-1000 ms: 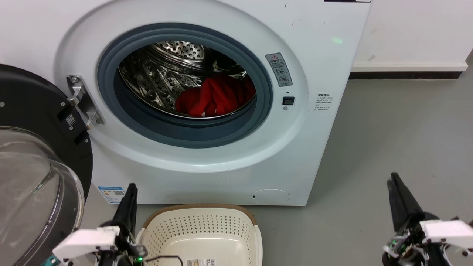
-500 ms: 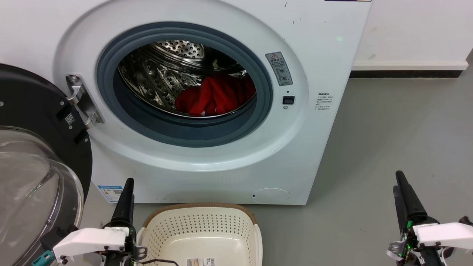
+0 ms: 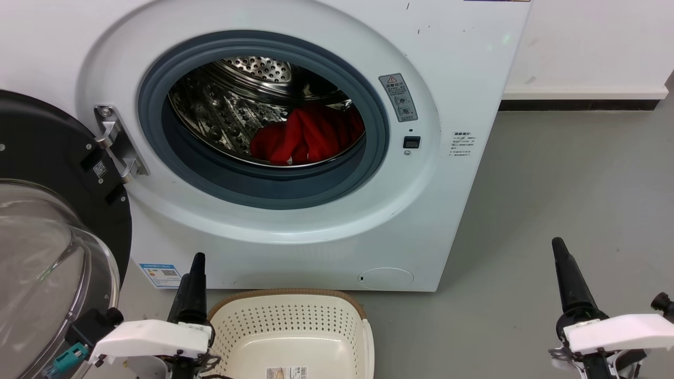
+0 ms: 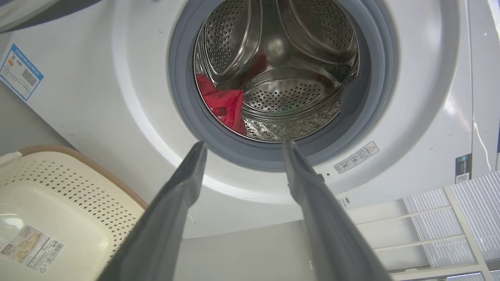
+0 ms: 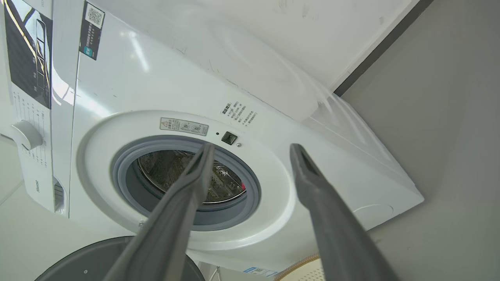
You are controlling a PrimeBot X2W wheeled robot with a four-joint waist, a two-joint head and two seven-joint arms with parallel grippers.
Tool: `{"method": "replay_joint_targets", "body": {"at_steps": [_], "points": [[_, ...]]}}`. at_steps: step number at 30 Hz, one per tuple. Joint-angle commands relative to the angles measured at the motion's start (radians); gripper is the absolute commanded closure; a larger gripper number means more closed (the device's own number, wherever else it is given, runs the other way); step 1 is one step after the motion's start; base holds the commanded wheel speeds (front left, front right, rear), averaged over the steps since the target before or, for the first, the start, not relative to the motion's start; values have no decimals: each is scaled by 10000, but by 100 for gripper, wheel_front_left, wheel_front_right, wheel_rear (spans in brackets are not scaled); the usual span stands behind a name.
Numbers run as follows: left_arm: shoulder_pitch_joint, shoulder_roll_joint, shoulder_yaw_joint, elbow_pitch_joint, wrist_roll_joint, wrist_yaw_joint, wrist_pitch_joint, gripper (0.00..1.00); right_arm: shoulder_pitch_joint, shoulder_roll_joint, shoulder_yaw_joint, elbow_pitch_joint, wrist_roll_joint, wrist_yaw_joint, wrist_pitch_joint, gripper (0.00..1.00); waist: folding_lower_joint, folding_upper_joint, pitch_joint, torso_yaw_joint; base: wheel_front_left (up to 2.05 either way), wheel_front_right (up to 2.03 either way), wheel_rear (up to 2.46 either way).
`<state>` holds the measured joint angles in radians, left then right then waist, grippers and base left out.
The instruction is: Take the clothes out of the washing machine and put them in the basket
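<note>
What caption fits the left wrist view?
Open left claw aimed into the washer, red clothes inside, basket at lower left.

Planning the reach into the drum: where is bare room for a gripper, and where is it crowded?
Free: the steel drum left of the red clothes, up to the grey gasket; the basket floor beside its barcode sticker. Crowded: the drum's lower right.

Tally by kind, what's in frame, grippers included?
1 washing machine
1 basket
1 heap of red clothes, garment count unclear
2 grippers: left gripper, right gripper, jaws open
Total: 5
</note>
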<state>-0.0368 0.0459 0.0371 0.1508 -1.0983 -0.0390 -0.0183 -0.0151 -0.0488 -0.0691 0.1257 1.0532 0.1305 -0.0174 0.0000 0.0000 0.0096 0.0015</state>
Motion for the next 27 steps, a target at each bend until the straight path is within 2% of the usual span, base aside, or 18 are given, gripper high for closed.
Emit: {"method": "replay_joint_targets", "body": {"at_steps": [1, 15, 16, 27], "points": [[-28, 30, -100, -284, 548, 125, -133, 0, -30, -28, 80, -324, -635, 1, -130, 0, 0, 0, -2, 0, 0, 0, 0], [232, 35, -420, -594, 2803, 546, -622, 0, 327, -28, 306, -705, -3154, 1, -624, 0, 0, 0, -26, 10, 0, 0, 0], [299, 35, -473, -652, 3200, 629, -720, 0, 388, -28, 363, -803, -3668, 2, -726, 0, 0, 0, -27, 12, 0, 0, 0], [446, 39, -613, -850, 4494, 840, -1026, 0, 576, -28, 433, -1125, -5026, 1, -1027, 0, 0, 0, -26, 12, 0, 0, 0]]}}
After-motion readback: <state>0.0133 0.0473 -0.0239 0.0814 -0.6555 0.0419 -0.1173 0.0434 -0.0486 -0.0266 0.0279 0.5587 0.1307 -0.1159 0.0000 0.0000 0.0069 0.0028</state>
